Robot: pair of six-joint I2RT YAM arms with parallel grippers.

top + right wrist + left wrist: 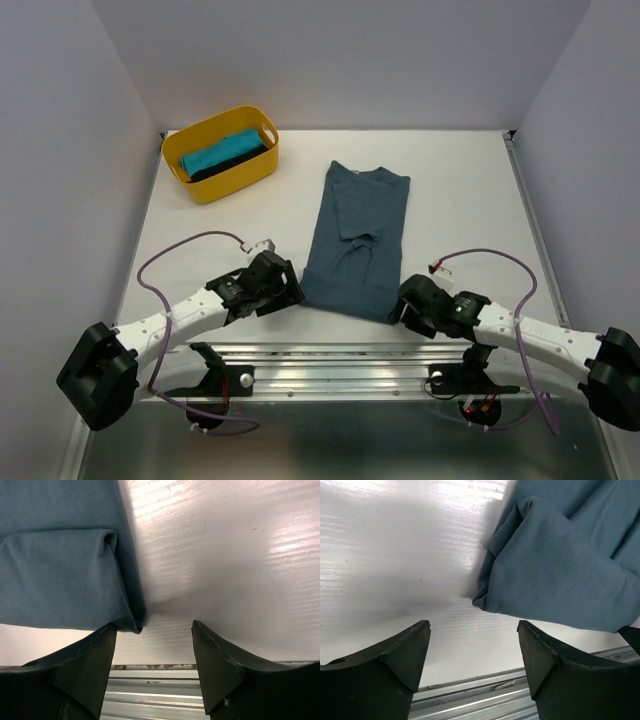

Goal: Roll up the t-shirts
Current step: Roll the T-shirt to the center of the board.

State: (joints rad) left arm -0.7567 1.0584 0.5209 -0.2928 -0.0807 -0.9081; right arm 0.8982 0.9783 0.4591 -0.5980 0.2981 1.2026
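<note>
Slate-blue t-shirt (358, 240) lay folded into a narrow strip mid-desk (470, 190), its long axis running from near edge to far, neck end away. My left fingers (290, 292) and right fingers (402, 306) stood spread, empty, beside its near corners.

A long t-shirt (358, 235) lies on the middle of the counter (460, 190), running from 12 to 6 o'clock. At 10 o'clock from it stands a tub (205, 188), with a far t-shirt (225, 152) and a near t-shirt (232, 167) inside, side by side. The left hand (292, 292) sits just beside the long t-shirt's 7 o'clock corner, the right hand (400, 308) beside its 5 o'clock corner.
</note>
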